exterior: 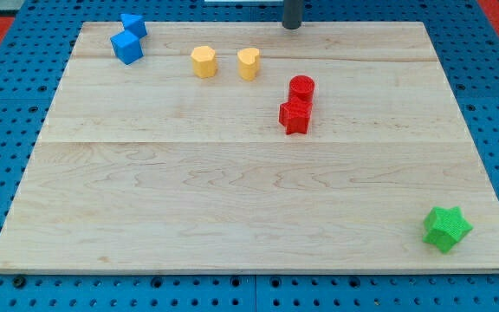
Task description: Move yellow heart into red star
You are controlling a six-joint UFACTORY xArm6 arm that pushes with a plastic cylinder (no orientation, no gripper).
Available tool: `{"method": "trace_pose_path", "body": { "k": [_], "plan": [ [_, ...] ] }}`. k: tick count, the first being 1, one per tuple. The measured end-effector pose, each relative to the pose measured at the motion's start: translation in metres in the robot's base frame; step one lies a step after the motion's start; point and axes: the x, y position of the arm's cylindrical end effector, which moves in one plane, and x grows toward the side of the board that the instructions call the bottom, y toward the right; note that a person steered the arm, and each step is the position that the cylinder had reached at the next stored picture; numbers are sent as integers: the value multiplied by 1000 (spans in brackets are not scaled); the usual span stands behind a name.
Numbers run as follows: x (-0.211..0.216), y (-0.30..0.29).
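Note:
The yellow heart (pixel 248 62) lies near the view's top, a little left of centre. The red star (pixel 294 115) lies below and to the right of it, touching a red cylinder (pixel 301 88) that sits just above the star. My tip (pixel 292 26) is at the board's top edge, up and to the right of the yellow heart and apart from every block.
A yellow hexagon block (pixel 203 61) sits just left of the heart. Two blue blocks (pixel 127 47) (pixel 133 25) touch each other at the top left. A green star (pixel 446 229) lies at the bottom right corner. The wooden board (pixel 232 199) rests on a blue pegboard.

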Motion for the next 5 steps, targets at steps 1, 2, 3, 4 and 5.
{"method": "trace_pose_path", "body": {
  "k": [1, 2, 3, 4, 5],
  "plan": [
    [2, -14],
    [2, -68],
    [24, -105],
    [72, -92],
    [90, -66]
  ]
}}
